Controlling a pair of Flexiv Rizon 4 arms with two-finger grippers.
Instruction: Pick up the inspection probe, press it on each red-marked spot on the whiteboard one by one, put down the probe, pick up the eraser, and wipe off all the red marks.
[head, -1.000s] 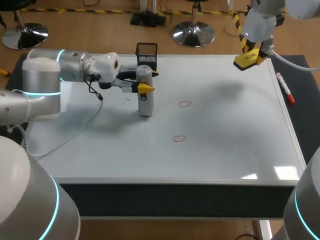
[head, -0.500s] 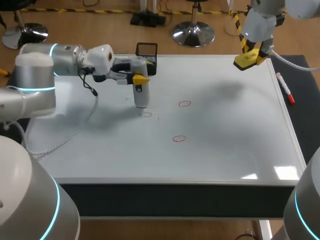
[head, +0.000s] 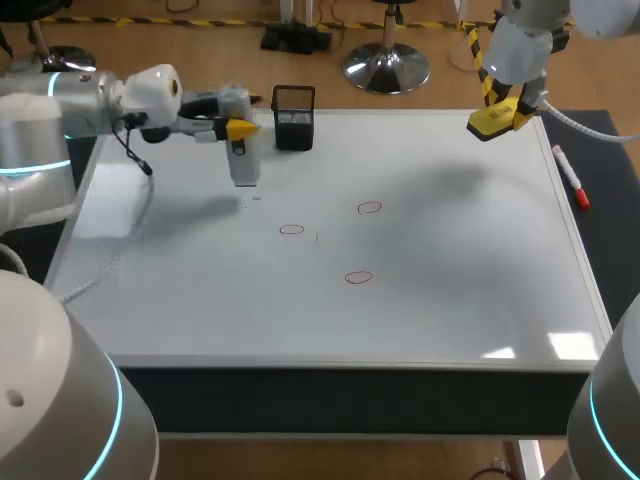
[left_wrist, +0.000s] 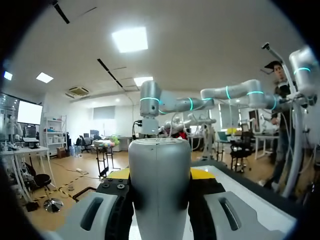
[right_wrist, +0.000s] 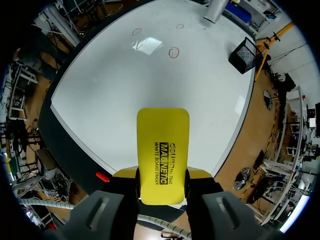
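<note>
- We saw three red marks (head: 358, 277) on the whiteboard (head: 450, 300), around the middle, none wiped.
- Our left claw (head: 240, 128) was clamped on the inspection probe (head: 243, 165), which stood upright over the board's far-left area, well apart from the marks.
- Our right claw (right_wrist: 162, 175) gripped the yellow eraser (right_wrist: 163, 140) above the far-right corner.
- A black mesh holder (head: 293, 117) stood at the far edge, near the probe.

I see a black wire-mesh pen holder (head: 293, 117) standing upright; well to its right and nearer me, a white-bodied marker with a red cap (head: 570, 177) lies flat.
</note>
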